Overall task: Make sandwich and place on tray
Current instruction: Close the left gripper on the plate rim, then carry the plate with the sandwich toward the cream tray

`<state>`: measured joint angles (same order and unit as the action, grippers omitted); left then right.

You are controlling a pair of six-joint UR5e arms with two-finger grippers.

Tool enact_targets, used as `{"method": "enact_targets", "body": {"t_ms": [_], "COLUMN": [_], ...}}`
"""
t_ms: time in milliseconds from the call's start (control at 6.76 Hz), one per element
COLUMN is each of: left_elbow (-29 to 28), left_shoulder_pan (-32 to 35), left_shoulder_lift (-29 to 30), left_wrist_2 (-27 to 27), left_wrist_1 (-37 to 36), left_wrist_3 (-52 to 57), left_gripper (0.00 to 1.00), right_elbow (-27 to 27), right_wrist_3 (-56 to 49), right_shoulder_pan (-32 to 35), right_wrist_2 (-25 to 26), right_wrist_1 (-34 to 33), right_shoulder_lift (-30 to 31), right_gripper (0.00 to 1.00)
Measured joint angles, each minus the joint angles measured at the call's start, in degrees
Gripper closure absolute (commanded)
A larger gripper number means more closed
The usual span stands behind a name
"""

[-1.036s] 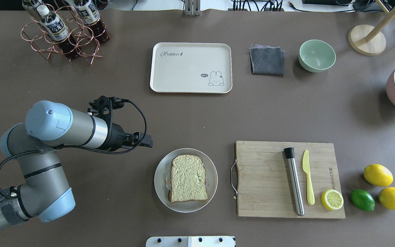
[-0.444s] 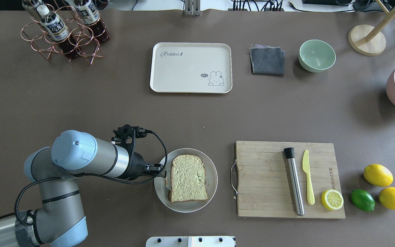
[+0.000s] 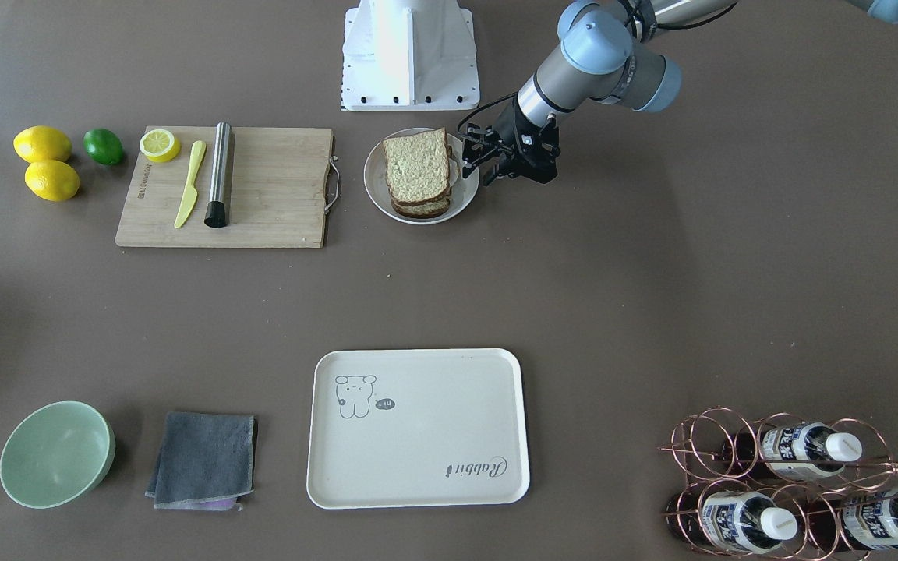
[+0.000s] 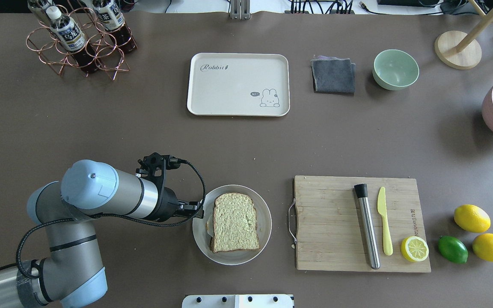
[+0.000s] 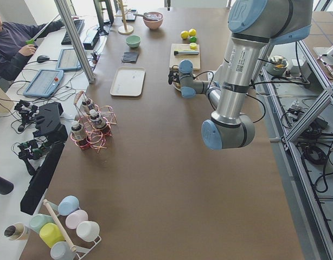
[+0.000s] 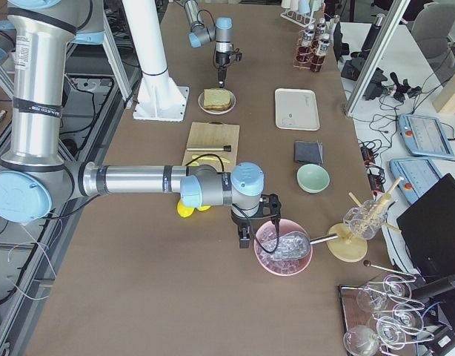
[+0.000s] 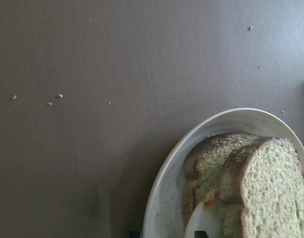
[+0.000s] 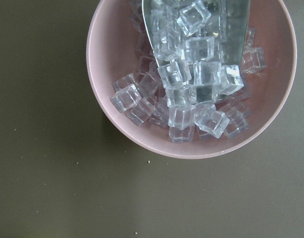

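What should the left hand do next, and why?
Probably finish closing the left hand on the rim of the plate. It is partly closed at the rim of the plate, short of the bread, and the sandwich isn't on the tray yet.

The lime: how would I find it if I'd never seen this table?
In the overhead view, find the wooden cutting board on the right side. Just past its right edge sits a cluster of three fruits. The lime is the one nearest the board and the only green one; the whole lemons beside it are yellow.
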<state>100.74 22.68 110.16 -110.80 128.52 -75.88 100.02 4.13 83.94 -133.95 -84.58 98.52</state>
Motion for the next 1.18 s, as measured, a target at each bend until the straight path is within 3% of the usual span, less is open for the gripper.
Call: {"method": "enact_targets", "body": {"t_ms": [296, 592, 740, 888, 1184], "left_elbow": [-1.16, -1.63, -1.77, -1.9, -2.44], "left_shoulder_pan": [-0.55, -1.04, -1.36, -1.71, -2.04], "left_shoulder_lift": [0.02, 0.22, 0.48, 0.65, 0.77], "left_wrist_2": [0.08, 0.14, 0.14, 0.15, 0.19], "left_wrist_1": [-0.02, -0.03, -0.03, -0.03, -0.02], "left_wrist_3": [0.05, 0.11, 0.11, 0.11, 0.14], "left_gripper": [0.6, 0.72, 0.8, 1.0, 1.0], "right_elbow": [-0.05, -0.05, -0.06, -0.07, -0.11], "right_wrist_3": [0.0, 0.0, 0.0, 0.0, 0.02], "right_shoulder_pan": [0.0, 0.0, 0.0, 0.0, 0.0], "right_wrist_2": [0.0, 0.0, 0.0, 0.0, 0.0], "right_wrist_1": [-0.04, -0.06, -0.06, -0.05, -0.04], "right_shoulder_lift": [0.0, 0.09, 0.13, 0.16, 0.2], "right_gripper": [0.0, 0.0, 0.0, 0.0, 0.0]}}
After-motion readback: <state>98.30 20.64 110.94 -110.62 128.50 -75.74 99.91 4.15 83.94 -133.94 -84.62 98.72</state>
